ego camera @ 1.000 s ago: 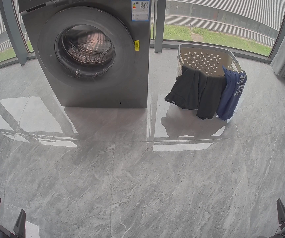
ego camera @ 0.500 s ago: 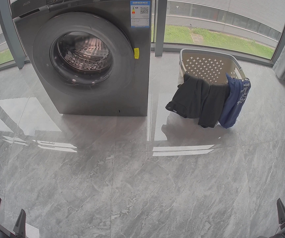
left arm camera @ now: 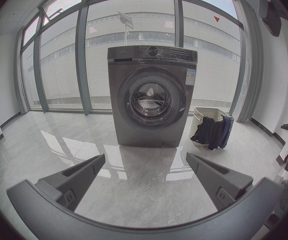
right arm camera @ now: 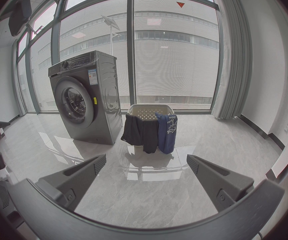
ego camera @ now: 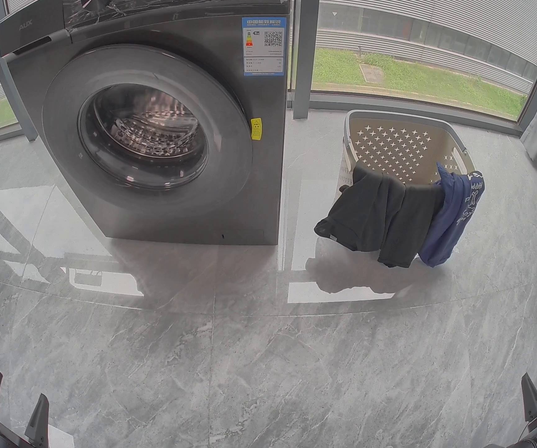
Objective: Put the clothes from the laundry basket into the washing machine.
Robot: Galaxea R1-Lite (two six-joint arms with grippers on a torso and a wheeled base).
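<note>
The task was judged not yet begun. Dark clothes (ego camera: 374, 219) and a blue garment (ego camera: 454, 216) were found draped over the front rim of the laundry basket (ego camera: 399, 117), beside the washing machine (ego camera: 150, 132). The left gripper (left arm camera: 144, 156) and right gripper (right arm camera: 146, 156) were noted spread open and empty, well apart from the basket.

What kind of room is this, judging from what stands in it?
Probably a demonstration or test room, not a home laundry: a grey front-loading washing machine stands on a polished grey tile floor beside a beige plastic laundry basket, before tall glass windows.
</note>
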